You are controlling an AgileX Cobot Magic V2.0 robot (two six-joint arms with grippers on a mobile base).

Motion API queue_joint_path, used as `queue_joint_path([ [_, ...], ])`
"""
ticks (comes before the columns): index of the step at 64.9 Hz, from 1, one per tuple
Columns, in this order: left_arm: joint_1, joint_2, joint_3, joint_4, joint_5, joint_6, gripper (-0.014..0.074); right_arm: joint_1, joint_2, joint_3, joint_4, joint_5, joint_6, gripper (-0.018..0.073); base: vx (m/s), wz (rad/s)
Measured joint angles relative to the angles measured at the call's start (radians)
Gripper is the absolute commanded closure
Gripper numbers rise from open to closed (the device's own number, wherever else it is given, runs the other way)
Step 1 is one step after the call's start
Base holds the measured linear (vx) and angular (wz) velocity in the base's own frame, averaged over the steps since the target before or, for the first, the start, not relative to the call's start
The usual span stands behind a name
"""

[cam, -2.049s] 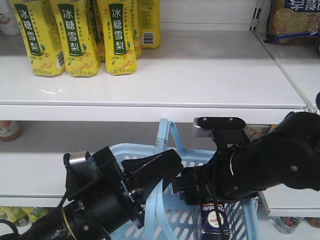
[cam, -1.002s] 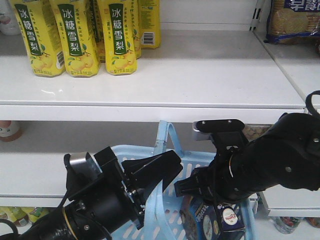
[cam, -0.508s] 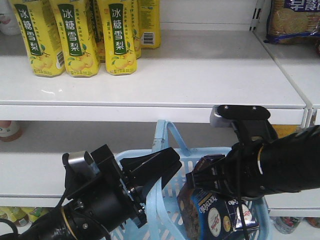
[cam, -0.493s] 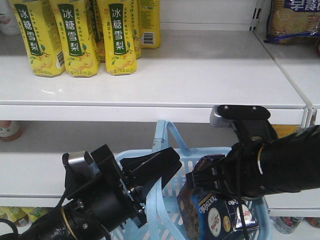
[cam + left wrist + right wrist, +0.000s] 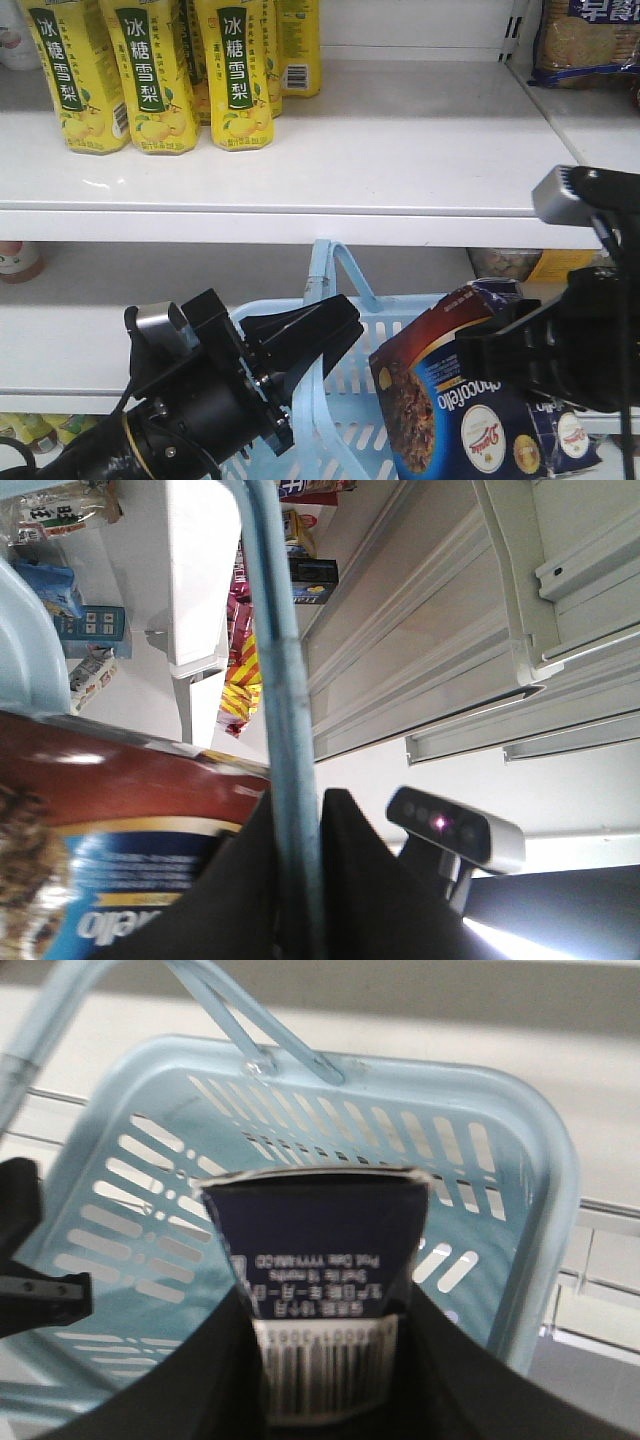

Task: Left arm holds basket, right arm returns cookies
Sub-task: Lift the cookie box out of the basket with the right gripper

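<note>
The right hand grips the cookies by the barcode end, over the basket. The left hand clamps its handle.

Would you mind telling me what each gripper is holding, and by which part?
The left gripper holds the basket by its hoop handle; the right gripper holds the cookies carton by its barcode-labelled end.

Left arm black, silver-grey block, yellow ring, thin cable, pointed claw; right arm black, grey camera
</note>
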Motion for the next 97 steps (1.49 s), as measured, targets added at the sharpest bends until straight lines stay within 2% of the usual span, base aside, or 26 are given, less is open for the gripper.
queue_joint_path([
  [23, 0.0, 0.0, 0.0, 0.0, 0.0, 0.0, 0.0599, 0.0, -0.159, 0.0, -0.06, 0.003, 0.001, 0.0566, 0.0, 0.0],
  [46, 0.0, 0.0, 0.0, 0.0, 0.0, 0.0, 0.0599, 0.0, -0.218, 0.0, -0.201, -0.158, 0.031, 0.0566, 0.0, 0.0],
  [53, 0.0, 0.0, 0.0, 0.0, 0.0, 0.0, 0.0599, 0.0, -0.218, 0.0, -0.262, -0.224, 0.079, 0.0566, 0.0, 0.0],
  [69, 0.0, 0.0, 0.0, 0.0, 0.0, 0.0, 0.0599, -0.006, -0.212, 0.0, -0.474, -0.339, 0.258, 0.0566, 0.0, 0.0],
  [78, 0.0, 0.0, 0.0, 0.0, 0.0, 0.0, 0.0599, -0.054, -0.18, 0.0, -0.5, -0.385, 0.273, 0.0566, 0.0, 0.0],
  [97, 0.0, 0.0, 0.0, 0.0, 0.0, 0.0, 0.0599, -0.232, -0.073, 0.0, -0.495, -0.594, 0.271, 0.0566, 0.0, 0.0],
])
